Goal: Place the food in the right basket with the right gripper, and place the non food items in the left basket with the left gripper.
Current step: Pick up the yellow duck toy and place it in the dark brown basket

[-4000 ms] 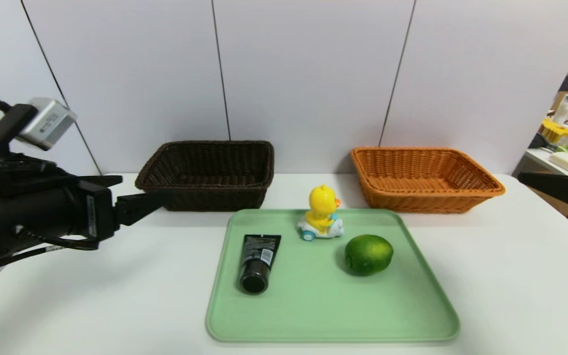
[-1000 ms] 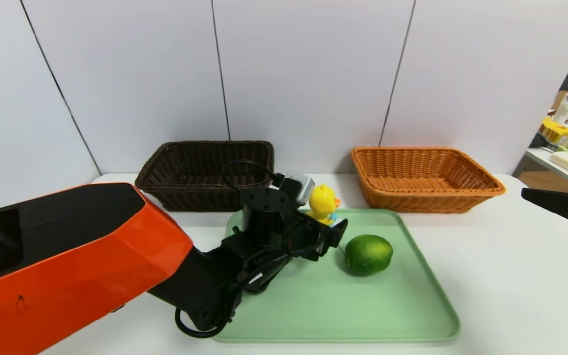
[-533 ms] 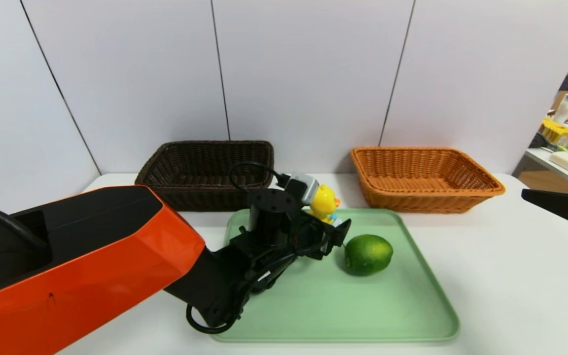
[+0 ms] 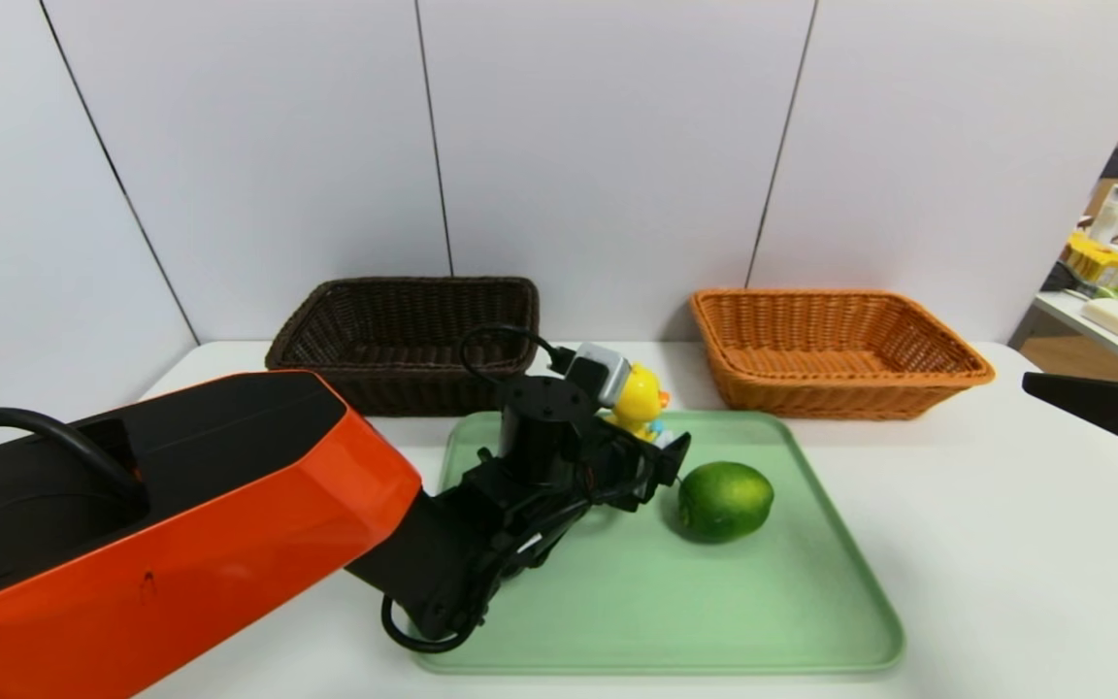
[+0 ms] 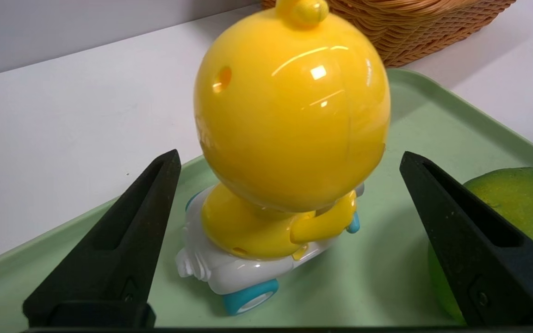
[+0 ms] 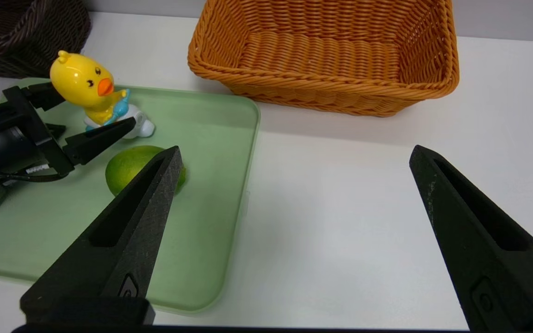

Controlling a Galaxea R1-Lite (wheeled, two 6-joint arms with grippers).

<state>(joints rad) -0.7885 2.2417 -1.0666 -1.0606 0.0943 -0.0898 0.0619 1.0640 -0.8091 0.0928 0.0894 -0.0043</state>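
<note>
Left gripper (image 5: 289, 231) sits low over the green tray (image 4: 675, 621), fingers spread wide with the duck toy (image 5: 289, 138) standing upright between them, neither finger touching it yet. The toy rides on its white and blue car, wheels on the tray, head narrower than the base. Just beyond the inner finger lies the lime (image 5: 521, 203), close enough that this finger partly covers it in the left wrist view. Past the toy, farther out from the fingertips, is the orange basket (image 4: 836, 354); the dark basket (image 4: 409, 335) stands behind and to the outer side of the gripper, empty as far as can be seen. The black tube is hidden under the arm in the head view. Right gripper (image 6: 289, 240) hangs idle over bare table well off to the side of the tray, fingers apart, nothing between them. Judged step: closing on the toy. Risks: the toy is on wheels, so an uneven close, one finger landing first, could roll or spin it away. The glossy round head offers little purchase; a pinch high on its curve may squeeze it out or tip it. The inner finger could also nudge the lime and set it rolling across the tray.
</note>
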